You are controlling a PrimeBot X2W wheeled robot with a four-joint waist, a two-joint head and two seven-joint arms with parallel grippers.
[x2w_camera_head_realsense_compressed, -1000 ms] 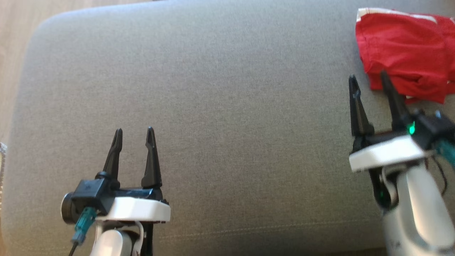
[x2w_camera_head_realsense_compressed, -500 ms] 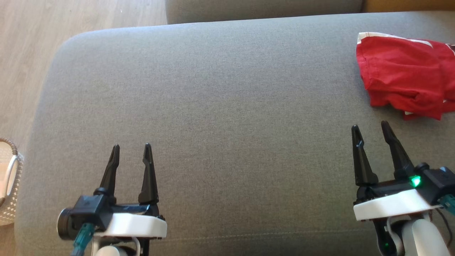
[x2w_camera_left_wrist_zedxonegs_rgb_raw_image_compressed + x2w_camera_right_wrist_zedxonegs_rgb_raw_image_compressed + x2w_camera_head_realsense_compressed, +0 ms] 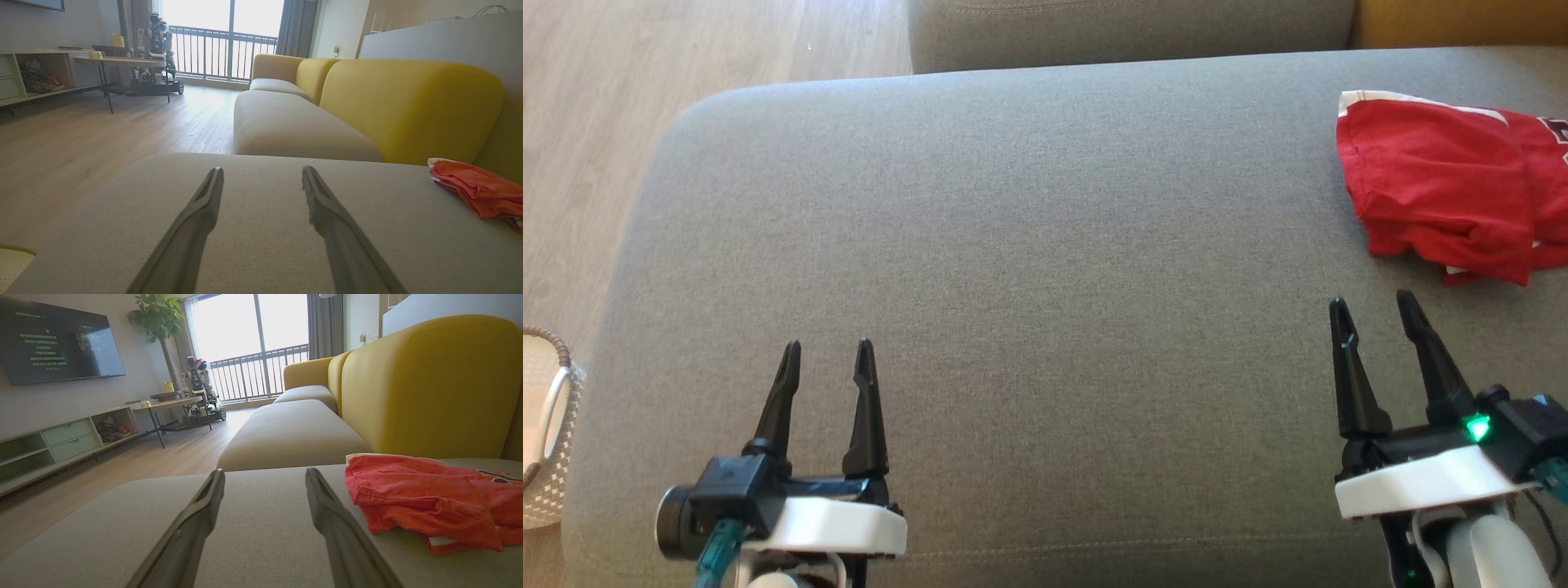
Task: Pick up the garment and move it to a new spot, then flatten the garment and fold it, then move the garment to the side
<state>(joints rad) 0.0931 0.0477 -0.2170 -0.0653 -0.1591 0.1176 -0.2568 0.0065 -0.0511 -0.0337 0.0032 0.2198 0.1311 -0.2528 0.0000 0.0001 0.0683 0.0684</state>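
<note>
The garment [image 3: 1445, 192] is a red piece with white trim, lying bunched at the far right of the grey sofa seat [image 3: 1029, 245]. It also appears as a red heap [image 3: 421, 498] to the right of my right fingers, and low at the right edge [image 3: 476, 188] of the left wrist view. My right gripper [image 3: 1372, 304] hovers open just short of the garment, apart from it, nothing between its fingers. My left gripper [image 3: 827, 349] stands open over the bare seat near the front left, far from the garment.
A white woven basket [image 3: 543, 441] sits on the wooden floor [image 3: 596, 122] off the seat's left end. A second grey seat [image 3: 1127, 28] and yellow backrest [image 3: 425, 384] lie beyond. A low table [image 3: 122, 65] and another robot [image 3: 155, 53] stand across the room.
The head camera has tilted, so the whole picture shifted down. My right gripper has drawn back from the garment's near edge and now sits clear of it. The left gripper holds about where it was.
</note>
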